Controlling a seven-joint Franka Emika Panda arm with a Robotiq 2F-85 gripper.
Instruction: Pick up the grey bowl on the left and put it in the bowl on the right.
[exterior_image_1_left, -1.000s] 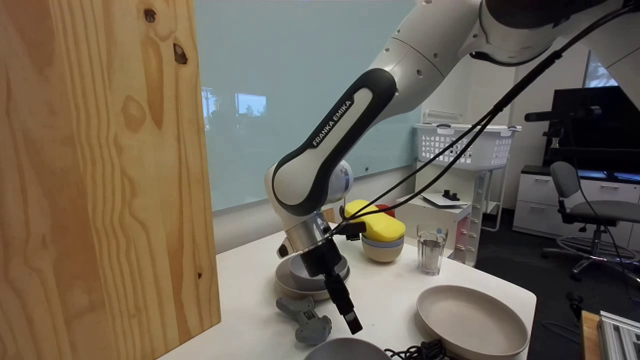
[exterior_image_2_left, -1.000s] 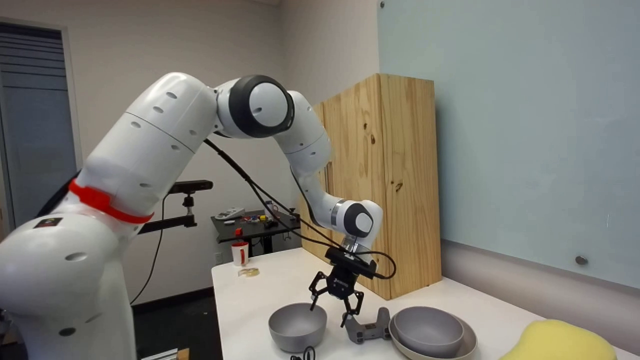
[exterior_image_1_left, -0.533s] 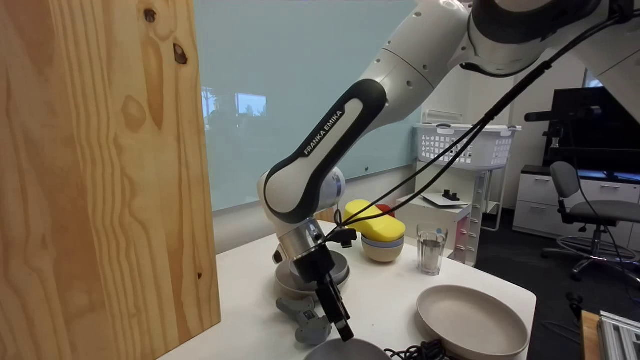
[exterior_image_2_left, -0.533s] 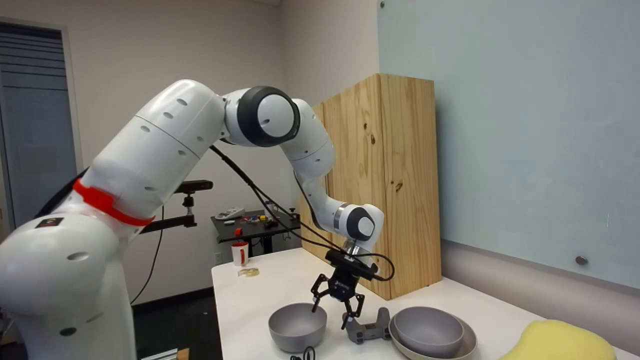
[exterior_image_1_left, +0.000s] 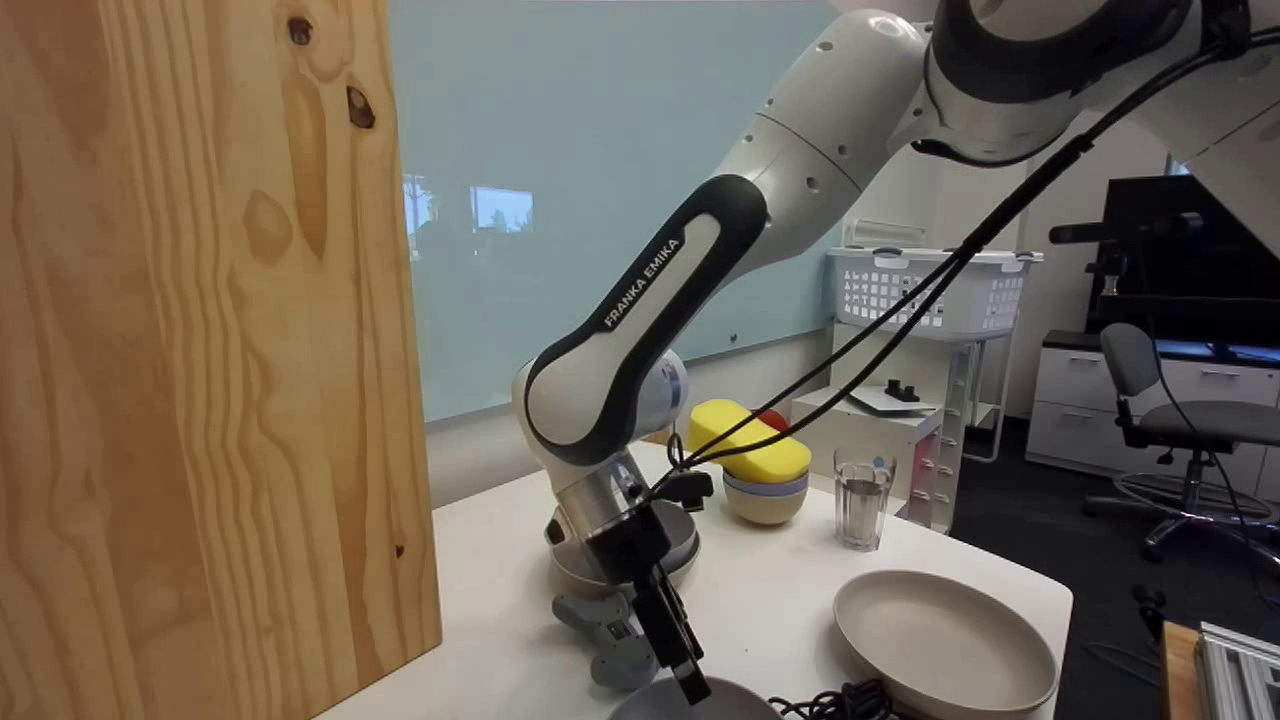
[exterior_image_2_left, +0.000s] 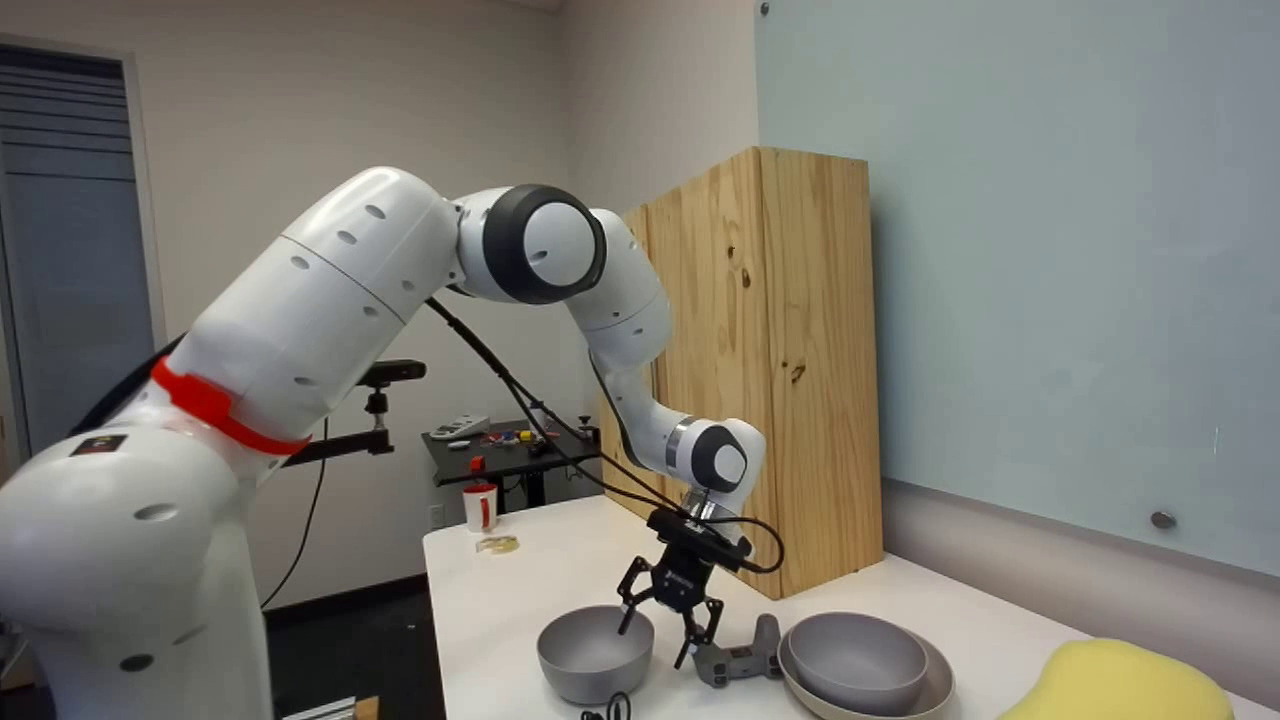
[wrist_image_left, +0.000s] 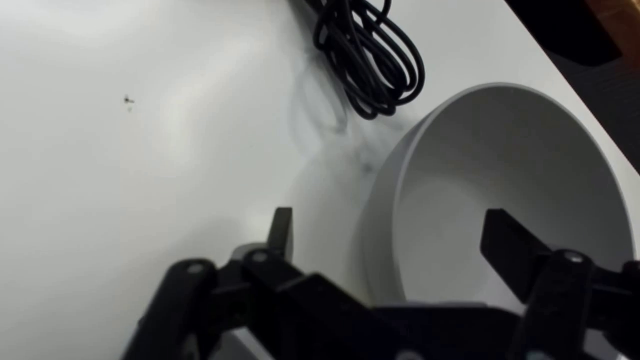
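Two jaws, parted; one over one grey bowl (exterior_image_2_left: 588, 660), one outside

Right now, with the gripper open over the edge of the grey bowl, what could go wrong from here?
In the wrist view, the gripper spans the edge of the grey bowl, but how deep isn't clear, so its grip may slip. The game controller looks close to the gripper's outer finger, so it could get bumped. The black cable lies near the bowl and might get snagged.
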